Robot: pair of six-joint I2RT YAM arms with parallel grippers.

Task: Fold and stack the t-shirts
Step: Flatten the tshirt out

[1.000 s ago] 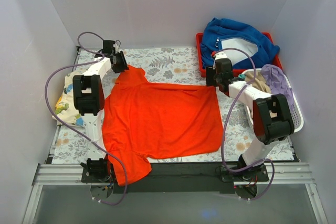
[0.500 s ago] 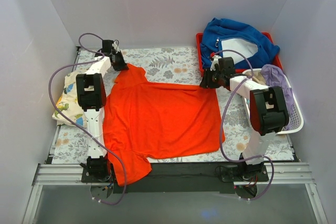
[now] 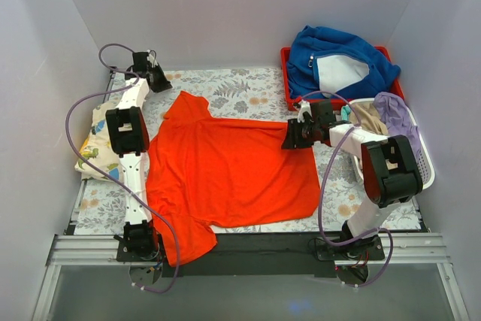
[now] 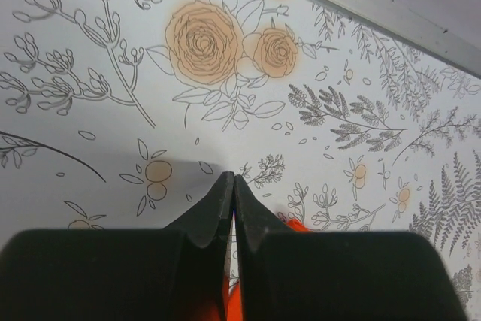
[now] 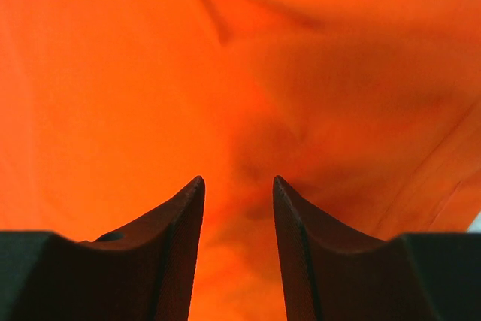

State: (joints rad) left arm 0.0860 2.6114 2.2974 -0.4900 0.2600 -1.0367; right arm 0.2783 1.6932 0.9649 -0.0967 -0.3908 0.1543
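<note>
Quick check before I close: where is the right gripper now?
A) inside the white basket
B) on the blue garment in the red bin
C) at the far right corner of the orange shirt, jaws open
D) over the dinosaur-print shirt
C: the right gripper is at the far right corner of the orange shirt, and the right wrist view shows its fingers apart with orange cloth filling the view.
</note>
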